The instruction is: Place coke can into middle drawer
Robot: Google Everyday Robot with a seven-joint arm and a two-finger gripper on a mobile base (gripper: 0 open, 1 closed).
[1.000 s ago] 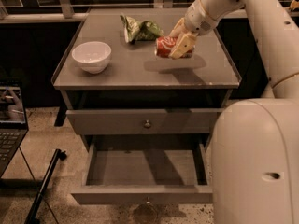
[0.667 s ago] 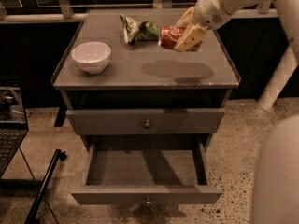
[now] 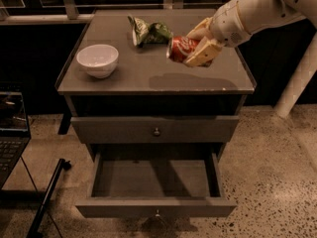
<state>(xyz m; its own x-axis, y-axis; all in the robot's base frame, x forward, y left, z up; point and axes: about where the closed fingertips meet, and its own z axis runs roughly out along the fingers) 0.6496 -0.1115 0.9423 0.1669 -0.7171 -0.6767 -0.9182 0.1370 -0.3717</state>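
Coke can (image 3: 178, 47) is hanging in the air over the right half of the worktop (image 3: 124, 81), closer to the front edge than the back, and it's casting a shadow near the front-right corner. You're only seeing about half of it: the gripper (image 3: 194, 47) is clamping across its right part, one finger (image 3: 199, 29) on top and one below, so the far end is hiding behind them. It's lying on its side, long axis running roughly left to right, with the silver end pointing left toward the green snack bag (image 3: 148, 32) near the back edge. The arm (image 3: 257, 9) is getting cut off at the top-right of the view. The white bowl (image 3: 97, 60) is sitting by the left edge. The middle drawer (image 3: 153, 180) is sitting pulled out below the closed drawer front (image 3: 124, 129).
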